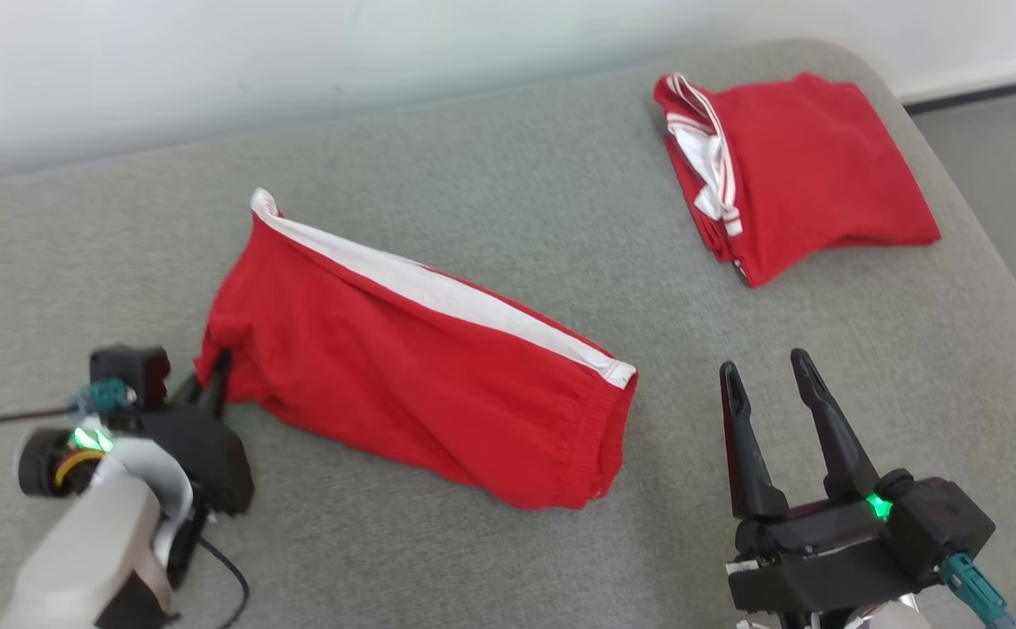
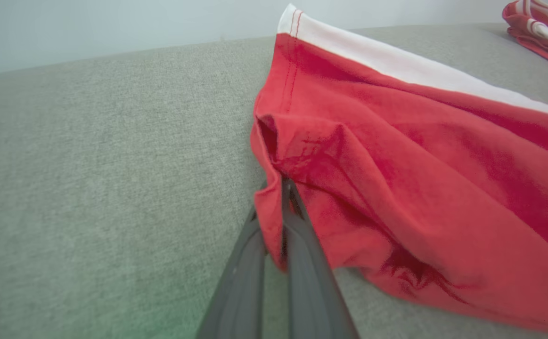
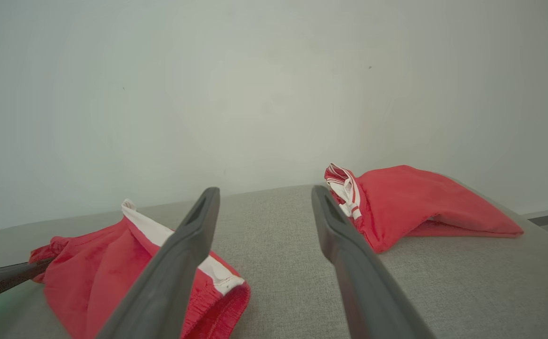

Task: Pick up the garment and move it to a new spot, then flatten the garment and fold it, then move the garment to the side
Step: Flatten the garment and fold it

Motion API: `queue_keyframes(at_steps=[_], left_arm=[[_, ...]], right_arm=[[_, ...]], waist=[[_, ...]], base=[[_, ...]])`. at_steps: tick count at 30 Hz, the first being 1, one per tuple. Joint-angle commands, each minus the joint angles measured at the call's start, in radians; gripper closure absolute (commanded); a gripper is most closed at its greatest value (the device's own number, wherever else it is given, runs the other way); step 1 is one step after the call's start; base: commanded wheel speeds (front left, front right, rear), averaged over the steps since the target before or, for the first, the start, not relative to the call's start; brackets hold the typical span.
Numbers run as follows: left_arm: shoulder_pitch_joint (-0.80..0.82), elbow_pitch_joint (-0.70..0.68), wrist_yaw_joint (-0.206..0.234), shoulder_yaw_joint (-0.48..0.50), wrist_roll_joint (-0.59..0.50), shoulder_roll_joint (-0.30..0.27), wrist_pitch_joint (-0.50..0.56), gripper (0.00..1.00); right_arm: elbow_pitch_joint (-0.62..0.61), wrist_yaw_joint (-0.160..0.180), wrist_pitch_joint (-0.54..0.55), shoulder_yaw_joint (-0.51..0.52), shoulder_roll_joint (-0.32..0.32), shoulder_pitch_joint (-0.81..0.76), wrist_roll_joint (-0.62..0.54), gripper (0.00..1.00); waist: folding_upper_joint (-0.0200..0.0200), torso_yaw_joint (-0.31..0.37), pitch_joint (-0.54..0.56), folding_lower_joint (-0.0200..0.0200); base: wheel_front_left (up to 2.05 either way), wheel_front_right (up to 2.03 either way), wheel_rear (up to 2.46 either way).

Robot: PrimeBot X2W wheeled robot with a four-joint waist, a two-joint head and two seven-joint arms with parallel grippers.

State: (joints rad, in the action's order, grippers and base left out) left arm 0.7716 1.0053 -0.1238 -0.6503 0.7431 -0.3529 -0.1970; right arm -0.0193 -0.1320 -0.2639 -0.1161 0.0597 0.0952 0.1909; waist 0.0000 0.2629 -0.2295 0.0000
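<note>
The garment (image 1: 403, 367) is a pair of red shorts with a white side stripe, lying folded lengthwise on the grey padded surface (image 1: 490, 183). My left gripper (image 1: 215, 376) is at its near left corner, shut on a bunched fold of the red hem. In the left wrist view the two fingers meet at the gripper (image 2: 285, 188), with cloth of the garment (image 2: 420, 188) pinched between them. My right gripper (image 1: 763, 362) stands open off the waistband end, to its right, holding nothing. In the right wrist view the gripper (image 3: 265, 190) is spread wide above the surface, with the garment (image 3: 94, 268) at the lower left.
A second red garment (image 1: 796, 175) with white trim lies folded at the far right corner, also seen as a red pile (image 3: 420, 207) in the right wrist view. A pale wall rises behind. The surface's rounded right edge drops to the floor (image 1: 1005, 148).
</note>
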Motion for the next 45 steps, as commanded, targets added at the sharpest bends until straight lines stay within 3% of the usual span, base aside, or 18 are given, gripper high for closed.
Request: queue_keyframes(at_steps=[1, 10, 25, 30, 31, 32, 39, 45], left_arm=[[-0.024, 0.000, -0.002, 0.000, 0.010, 0.004, -0.008, 1.00], [-0.188, -0.076, 0.004, 0.030, 0.051, 0.028, -0.060, 1.00], [-0.509, -0.423, 0.123, 0.140, 0.075, 0.059, -0.068, 1.00], [-0.572, -0.484, 0.145, 0.146, 0.077, 0.068, -0.068, 1.00], [-0.575, -0.498, 0.155, 0.153, 0.060, 0.063, -0.068, 0.58], [-0.580, -0.513, 0.164, 0.165, 0.045, 0.060, -0.068, 0.00], [-0.649, -0.700, 0.218, 0.332, -0.138, 0.083, -0.068, 0.00], [-0.710, -0.818, 0.227, 0.447, -0.301, 0.127, -0.068, 0.00]], right_arm=[[0.000, 0.002, 0.000, 0.001, 0.003, -0.013, -0.005, 0.00], [0.013, 0.002, 0.000, 0.019, 0.018, -0.071, -0.004, 0.00], [0.021, 0.002, 0.000, 0.090, 0.019, -0.174, 0.004, 0.00], [0.042, 0.002, 0.000, 0.090, 0.014, -0.180, 0.000, 0.00], [0.047, 0.002, 0.000, 0.087, 0.013, -0.179, -0.003, 0.00], [0.052, 0.002, 0.000, 0.085, 0.012, -0.176, -0.005, 0.00], [0.102, 0.002, 0.000, 0.076, 0.025, -0.148, -0.021, 0.00], [0.154, 0.002, 0.000, 0.068, 0.038, -0.130, -0.031, 0.00]], waist=[[0.0000, -0.028, 0.031, 0.0000], [0.0000, -0.110, 0.121, 0.0000], [0.0000, -0.193, 0.152, 0.0000], [0.0000, -0.205, 0.145, 0.0000], [0.0000, -0.207, 0.143, 0.0000], [0.0000, -0.208, 0.142, 0.0000], [0.0000, -0.219, 0.138, 0.0000], [0.0000, -0.230, 0.145, 0.0000]], base=[[0.00, 0.00, 0.00], [0.00, 0.00, 0.00], [0.00, 0.00, 0.00], [0.00, 0.00, 0.00], [0.00, 0.00, 0.00], [0.00, 0.00, 0.00], [0.00, 0.00, 0.00], [0.00, 0.00, 0.00]])
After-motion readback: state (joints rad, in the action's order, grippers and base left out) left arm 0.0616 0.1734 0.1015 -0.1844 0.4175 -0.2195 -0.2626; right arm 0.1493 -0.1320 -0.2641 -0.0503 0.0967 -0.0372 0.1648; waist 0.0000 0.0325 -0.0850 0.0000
